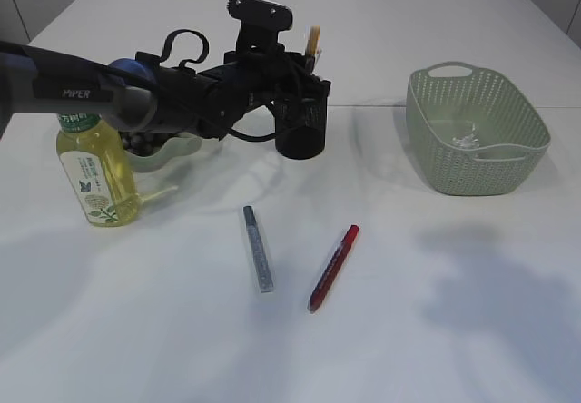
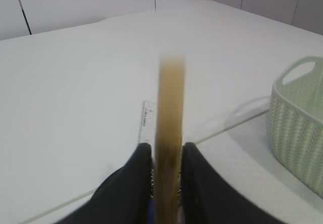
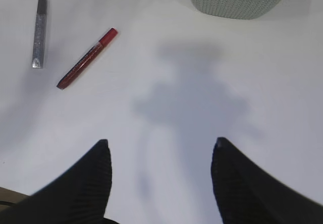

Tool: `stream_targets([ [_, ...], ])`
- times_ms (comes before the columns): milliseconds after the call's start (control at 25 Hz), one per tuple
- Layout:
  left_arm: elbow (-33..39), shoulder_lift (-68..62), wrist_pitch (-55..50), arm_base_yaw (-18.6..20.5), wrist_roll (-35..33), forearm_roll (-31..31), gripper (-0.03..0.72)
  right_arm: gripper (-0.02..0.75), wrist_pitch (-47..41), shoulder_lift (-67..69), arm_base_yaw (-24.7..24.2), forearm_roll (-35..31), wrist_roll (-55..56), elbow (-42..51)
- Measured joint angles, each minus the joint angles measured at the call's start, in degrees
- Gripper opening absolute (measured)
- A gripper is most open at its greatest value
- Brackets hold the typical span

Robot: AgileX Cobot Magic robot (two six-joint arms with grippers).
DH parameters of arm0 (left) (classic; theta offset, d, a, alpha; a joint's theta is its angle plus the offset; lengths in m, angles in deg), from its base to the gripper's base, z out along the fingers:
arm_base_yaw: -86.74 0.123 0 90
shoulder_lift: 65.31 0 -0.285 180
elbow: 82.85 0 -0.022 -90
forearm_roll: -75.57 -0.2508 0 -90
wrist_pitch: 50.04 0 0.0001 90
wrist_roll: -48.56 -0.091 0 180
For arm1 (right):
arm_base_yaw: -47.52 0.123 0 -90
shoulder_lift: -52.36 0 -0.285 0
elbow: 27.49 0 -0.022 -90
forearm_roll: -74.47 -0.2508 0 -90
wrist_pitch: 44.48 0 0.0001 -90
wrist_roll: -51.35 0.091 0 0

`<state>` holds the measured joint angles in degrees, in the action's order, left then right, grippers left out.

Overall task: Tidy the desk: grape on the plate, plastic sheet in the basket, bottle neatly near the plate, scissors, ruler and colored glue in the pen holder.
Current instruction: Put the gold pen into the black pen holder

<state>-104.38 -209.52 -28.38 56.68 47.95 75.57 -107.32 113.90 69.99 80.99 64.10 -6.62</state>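
Observation:
My left gripper (image 1: 309, 65) reaches over the black mesh pen holder (image 1: 300, 131) and is opening to let go of a long tan object (image 2: 170, 113) that stands upright and is blurred; I cannot tell what it is. A clear ruler (image 2: 146, 123) shows just behind it. A silver glue stick (image 1: 258, 249) and a red glue stick (image 1: 333, 268) lie on the table in front; both also show in the right wrist view, silver (image 3: 39, 31) and red (image 3: 87, 58). My right gripper (image 3: 159, 148) is open and empty above bare table. The yellow bottle (image 1: 95, 172) stands at the left beside the green plate (image 1: 172, 156) holding dark grapes (image 1: 136, 142).
The green basket (image 1: 477, 131) stands at the right with a clear plastic sheet (image 1: 467, 135) inside; it also shows in the left wrist view (image 2: 298, 128) and the right wrist view (image 3: 237, 2). The left arm stretches over the plate and bottle.

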Motion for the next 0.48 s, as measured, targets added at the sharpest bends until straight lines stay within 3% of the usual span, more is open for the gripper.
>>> stream_targets([
  [480,-0.03,0.48,-3.24,0.0,0.0,0.61,0.19,0.49,0.13,0.0,0.0,-0.13,0.0,0.0],
])
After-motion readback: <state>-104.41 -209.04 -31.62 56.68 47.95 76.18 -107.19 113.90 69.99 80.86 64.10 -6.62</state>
